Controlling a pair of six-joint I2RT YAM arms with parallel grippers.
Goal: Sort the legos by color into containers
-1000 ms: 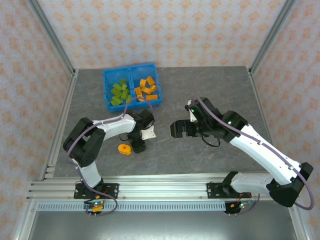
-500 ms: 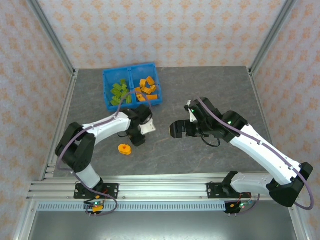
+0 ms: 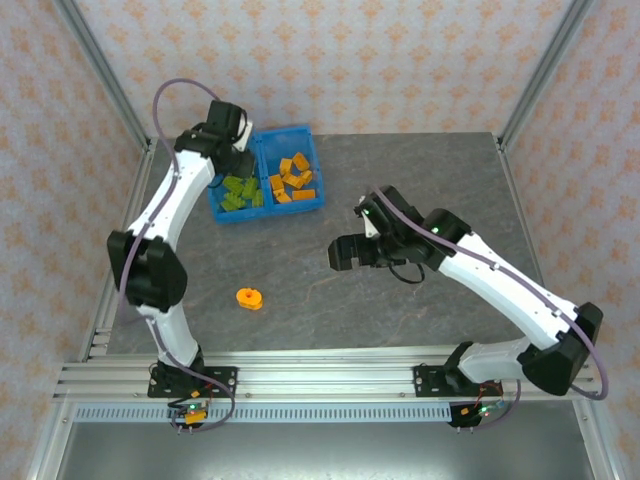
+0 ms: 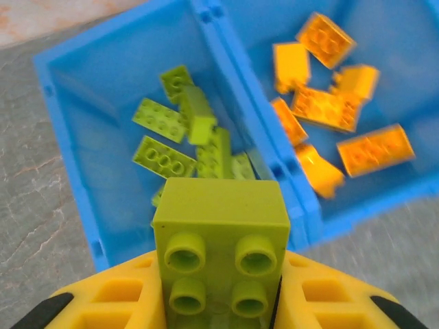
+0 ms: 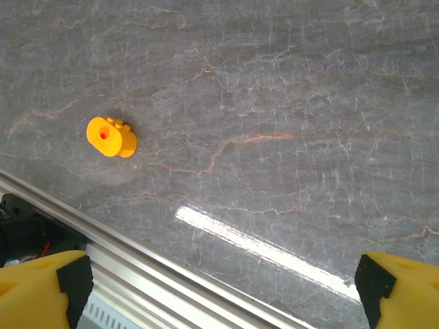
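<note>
My left gripper (image 3: 232, 150) hangs over the far left of the blue bin (image 3: 285, 208), shut on a lime green four-stud brick (image 4: 219, 240) between its yellow fingers (image 4: 103, 301). Below it, the bin's middle wall (image 4: 240, 103) separates several green bricks (image 4: 178, 130) (image 3: 238, 190) on the left from several orange bricks (image 4: 329, 103) (image 3: 291, 175) on the right. A round orange piece (image 3: 249, 298) (image 5: 111, 137) lies alone on the table, near the front left. My right gripper (image 3: 340, 255) (image 5: 219, 288) hovers mid-table, wide open and holding nothing, to the right of that piece.
The grey stone table (image 3: 420, 170) is edged by an aluminium rail (image 3: 320, 375) (image 5: 137, 267) along the near side. Slanted frame posts (image 3: 100, 70) stand at the back corners, with patterned walls behind.
The left arm has swung up from beside the round orange piece to above the bin's green side, shutting on a green brick. The right gripper has drifted slightly left.
</note>
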